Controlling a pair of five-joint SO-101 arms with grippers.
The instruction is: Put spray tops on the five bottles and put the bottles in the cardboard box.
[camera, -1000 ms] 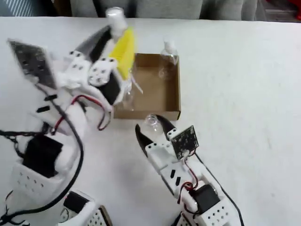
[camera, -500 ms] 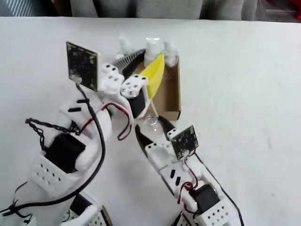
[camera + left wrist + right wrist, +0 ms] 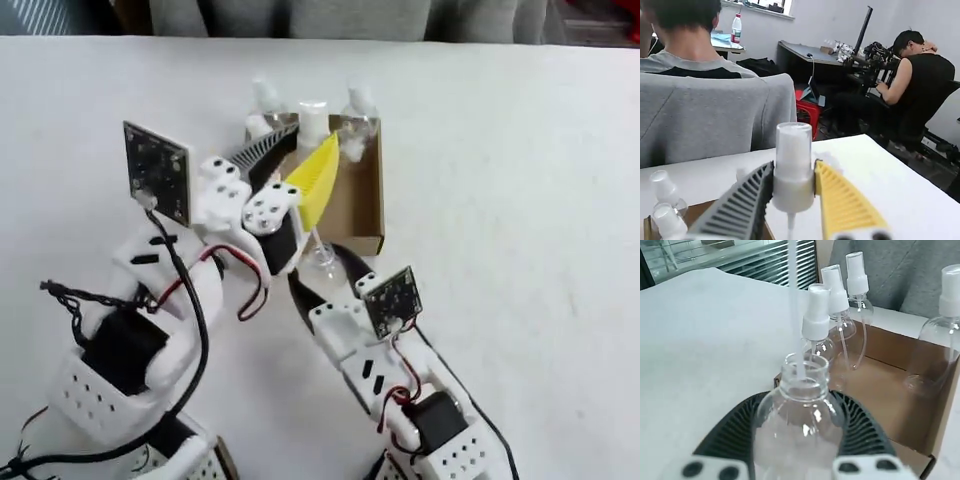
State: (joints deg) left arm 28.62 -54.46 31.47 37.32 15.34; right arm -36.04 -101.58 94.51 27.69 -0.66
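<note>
White plastic spray top [image 3: 794, 145] sits pinched between the grey and yellow fingers of the left gripper [image 3: 793, 170], and its thin dip tube [image 3: 792, 310] hangs down into the open neck of the clear round plastic bottle [image 3: 795, 440]. Right gripper [image 3: 799, 402] has its black fingers clamped around that bottle, upright just outside the brown cardboard box [image 3: 900, 347]. Inside the box stand four capped clear bottles [image 3: 832, 325], three together and one apart.
</note>
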